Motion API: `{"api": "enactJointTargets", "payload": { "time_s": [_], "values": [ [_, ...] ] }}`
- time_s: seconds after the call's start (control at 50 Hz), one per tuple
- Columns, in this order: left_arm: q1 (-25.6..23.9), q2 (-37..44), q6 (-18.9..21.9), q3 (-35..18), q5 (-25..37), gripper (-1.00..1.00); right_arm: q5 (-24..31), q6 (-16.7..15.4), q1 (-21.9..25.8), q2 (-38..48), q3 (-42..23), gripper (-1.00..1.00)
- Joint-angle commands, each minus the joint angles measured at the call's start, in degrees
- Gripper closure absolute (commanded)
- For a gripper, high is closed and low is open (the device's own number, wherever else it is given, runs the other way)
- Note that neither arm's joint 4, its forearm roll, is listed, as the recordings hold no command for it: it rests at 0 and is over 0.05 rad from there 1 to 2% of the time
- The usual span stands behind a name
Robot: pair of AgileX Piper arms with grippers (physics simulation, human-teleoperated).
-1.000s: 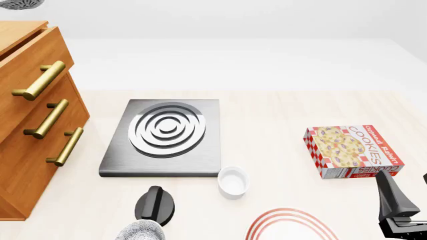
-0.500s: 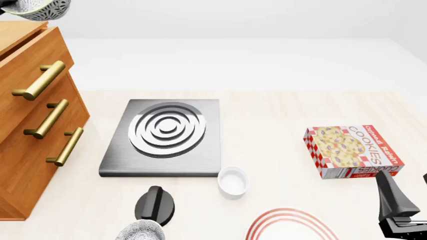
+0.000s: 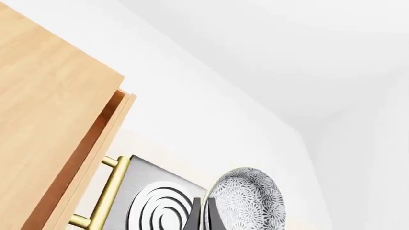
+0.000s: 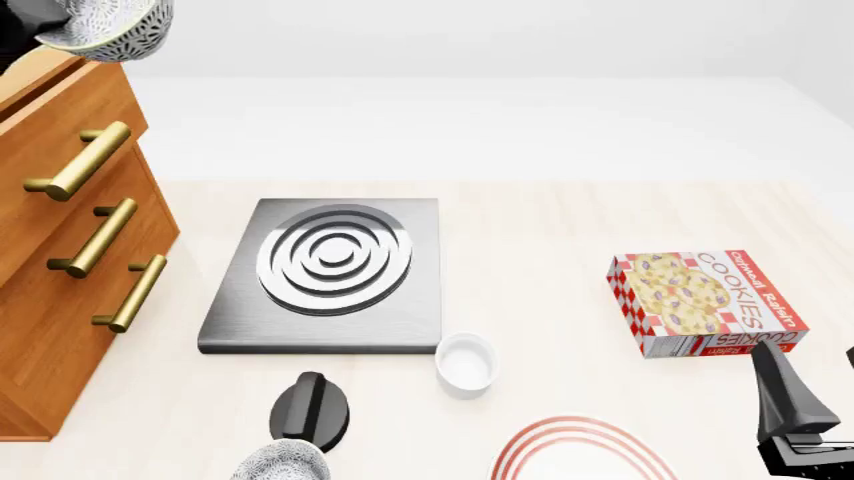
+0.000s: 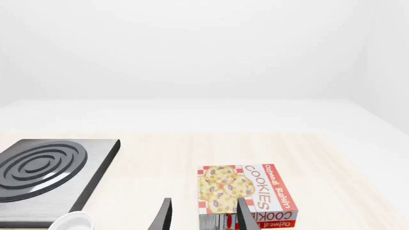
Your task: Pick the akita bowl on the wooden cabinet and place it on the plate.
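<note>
- We have the bowl [image 4: 118, 28] up in the air at the top-left corner of the front view, clear above the cabinet [image 4: 54, 250] top, tilted, rim facing partly toward us.
- The left gripper [image 3: 203, 215] looks closed on the bowl's rim: in the left wrist view a dark finger sits tight against the speckled wall, though only the fingertips show.
- The relation that counts: the plate [image 4: 581, 452] lies well below the left gripper, back toward our arms and off to its right, past the burner [image 4: 330, 270] and the ramekin [image 4: 466, 362].
- So we judge the carry to be a long diagonal, down and rightward.
- A second speckled bowl [image 4: 280, 464] sits near the plate's left; we leave it alone.
- The right gripper [image 5: 203, 215] hangs open and empty, just short of the cookie box [image 5: 246, 194], much nearer the plate than the left.
</note>
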Motion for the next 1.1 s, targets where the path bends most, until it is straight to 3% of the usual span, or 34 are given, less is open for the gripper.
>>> {"api": "enactJointTargets", "payload": {
  "time_s": [0.02, 0.62, 1.1],
  "values": [
    [-1.72, -0.16, 0.44, 1.57, -0.73, 1.00, 0.00, 0.00, 0.00, 0.00, 0.00, -1.00],
    [-7.59, -2.46, 1.39, 6.86, -0.79, 1.00, 0.00, 0.00, 0.00, 0.00, 0.00, -1.00],
    [-12.45, -2.40, 3.87, 5.37, 2.10, 1.00, 0.00, 0.00, 0.00, 0.00, 0.00, -1.00]
  ]
}}
